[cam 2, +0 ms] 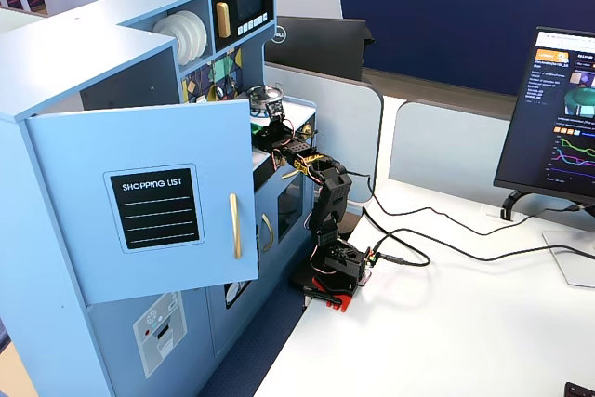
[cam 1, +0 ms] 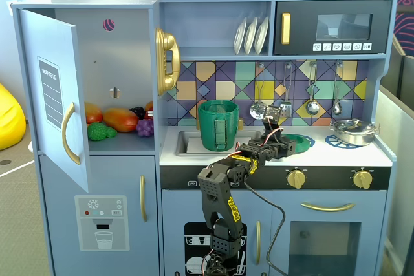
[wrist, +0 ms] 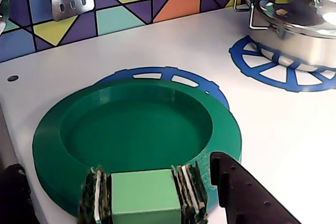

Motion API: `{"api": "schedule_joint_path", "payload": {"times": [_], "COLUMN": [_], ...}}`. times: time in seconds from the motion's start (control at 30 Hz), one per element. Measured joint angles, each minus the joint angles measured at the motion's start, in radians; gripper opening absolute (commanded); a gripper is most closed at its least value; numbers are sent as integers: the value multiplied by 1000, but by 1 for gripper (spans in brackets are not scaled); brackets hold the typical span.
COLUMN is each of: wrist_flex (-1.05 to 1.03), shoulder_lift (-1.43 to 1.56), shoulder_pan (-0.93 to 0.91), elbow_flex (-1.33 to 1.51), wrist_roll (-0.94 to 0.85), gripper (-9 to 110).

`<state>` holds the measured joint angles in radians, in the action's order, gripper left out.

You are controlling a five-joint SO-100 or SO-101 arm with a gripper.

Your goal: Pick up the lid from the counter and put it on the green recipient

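The green lid (wrist: 142,129) lies flat on the white counter (wrist: 283,140), over a blue burner ring (wrist: 157,73). A paler green block with striped sides (wrist: 144,198) stands at its near rim. My gripper (wrist: 118,170) is open and low over that rim. One black finger (wrist: 247,192) is close beside the block and the other (wrist: 13,192) stands well apart. In a fixed view the lid (cam 1: 299,141) shows to the right of my gripper (cam 1: 279,145). The tall green recipient (cam 1: 218,125) stands to the left at the sink, its ribbed handle facing the front.
A silver pan (cam 1: 352,132) sits on the far right burner, close behind the lid in the wrist view (wrist: 296,19). Utensils (cam 1: 312,105) hang on the tiled back wall. The sink basin (cam 1: 187,141) lies beneath the pot. The fridge door (cam 1: 55,95) stands open at left.
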<state>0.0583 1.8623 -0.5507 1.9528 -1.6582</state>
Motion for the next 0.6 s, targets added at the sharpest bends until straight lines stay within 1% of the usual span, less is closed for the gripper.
{"api": "schedule_joint_path", "payload": {"times": [0.2, 0.27, 0.33, 0.37, 0.6], "wrist_flex": [0, 0, 0, 0, 2], "shoulder_lift": [-25, -44, -60, -66, -67], "shoulder_pan": [6, 6, 6, 6, 20], "elbow_flex": [-9, -26, -38, -43, -44], "wrist_roll": [0, 0, 0, 0, 35], "gripper": [31, 22, 5, 0, 0]}}
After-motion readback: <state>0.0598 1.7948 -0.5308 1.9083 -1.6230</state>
